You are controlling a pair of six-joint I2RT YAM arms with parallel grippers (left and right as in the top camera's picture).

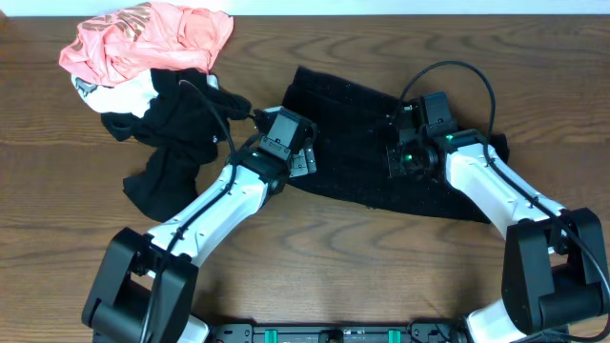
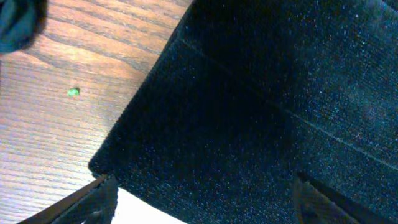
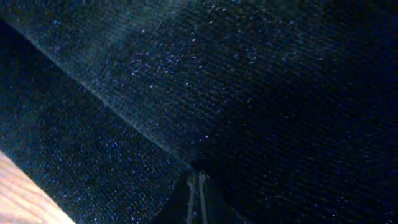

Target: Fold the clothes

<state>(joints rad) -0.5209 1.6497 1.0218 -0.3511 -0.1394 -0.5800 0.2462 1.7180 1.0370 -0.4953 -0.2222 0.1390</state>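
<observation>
A black garment (image 1: 353, 110) lies spread across the middle of the wooden table. My left gripper (image 1: 299, 160) is at its left edge. In the left wrist view the fingers (image 2: 205, 199) stand wide apart with the black cloth (image 2: 261, 93) between them, its corner near the left finger. My right gripper (image 1: 402, 160) is over the middle of the garment. In the right wrist view its fingers (image 3: 198, 186) are pressed together on the black cloth (image 3: 249, 81), and a crease runs away from the tips.
A pile of clothes sits at the back left: a pink garment (image 1: 143, 38), a white one (image 1: 119, 93) and another black one (image 1: 176, 143). Bare wooden table (image 1: 334, 267) lies in front. A small green speck (image 2: 73, 92) lies on the wood.
</observation>
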